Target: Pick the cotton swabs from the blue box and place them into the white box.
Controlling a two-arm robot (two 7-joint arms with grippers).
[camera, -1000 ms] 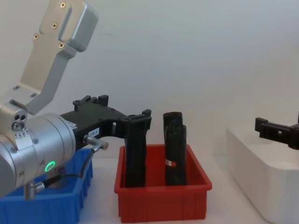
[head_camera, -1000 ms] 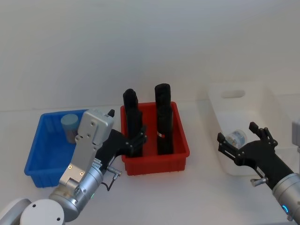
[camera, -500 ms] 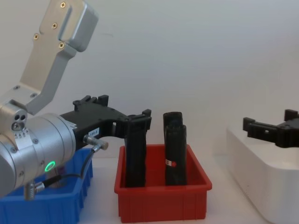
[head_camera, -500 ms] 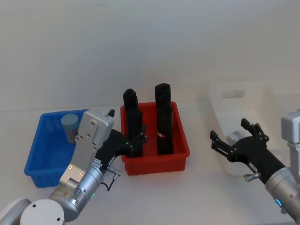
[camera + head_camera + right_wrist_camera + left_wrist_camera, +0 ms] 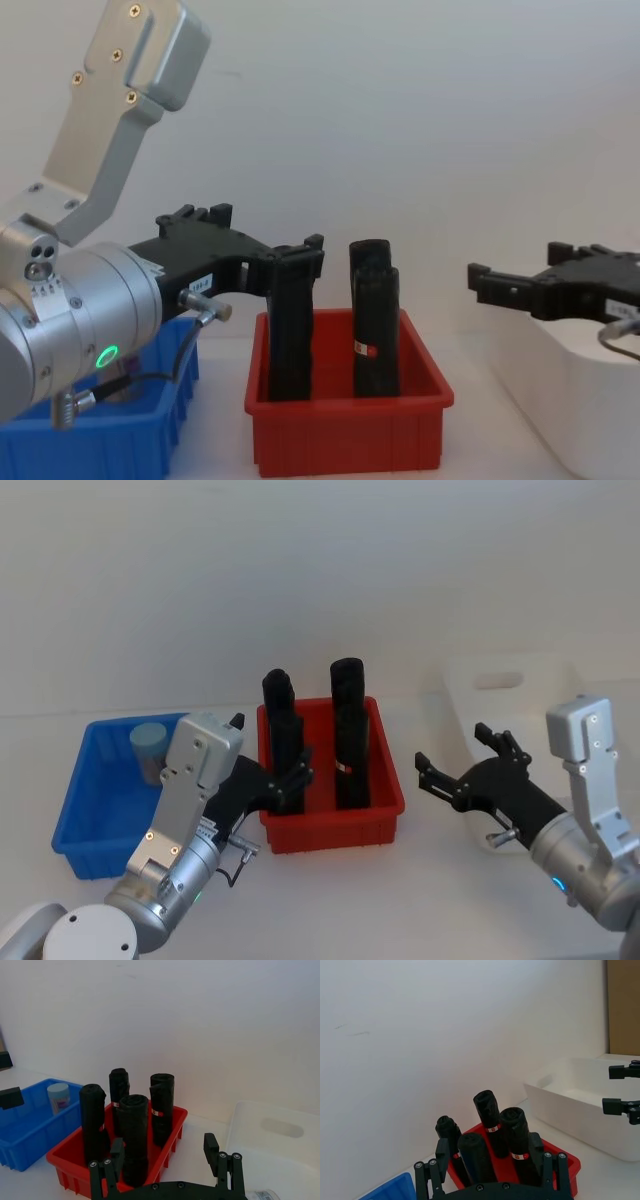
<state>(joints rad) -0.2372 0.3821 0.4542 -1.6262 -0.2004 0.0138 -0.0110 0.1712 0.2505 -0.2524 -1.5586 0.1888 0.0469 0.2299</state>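
The left pincer (image 5: 290,775) hangs nearest, at the near-left corner of the red bin (image 5: 375,815), its fingers spread and holding nothing. The right pincer (image 5: 462,765) is on the other side, fingers also spread wide and empty, poised between the red bin and the near-left edge of the white box (image 5: 500,680). Both arms reach in from the near edge of the counter (image 5: 420,900).

The red bin sits mid-counter, packed with tall black rolled cylinders (image 5: 347,730) standing upright. Left of it is the blue box (image 5: 75,820), and toward its far side stands one jar of cotton swabs (image 5: 148,748), upright, pale blue top uppermost. In the right wrist view a second jar (image 5: 260,1195) lies just inside the white box at its near edge.

The jar looks light and rigid, clear plastic with smooth round walls, so I'd expect it to slip or roll if pinched off-centre. The safest hold seems to be across the middle of the cylinder body, fingers on opposite sides, below the cap, with modest squeeze since thin plastic can flex or pop out.
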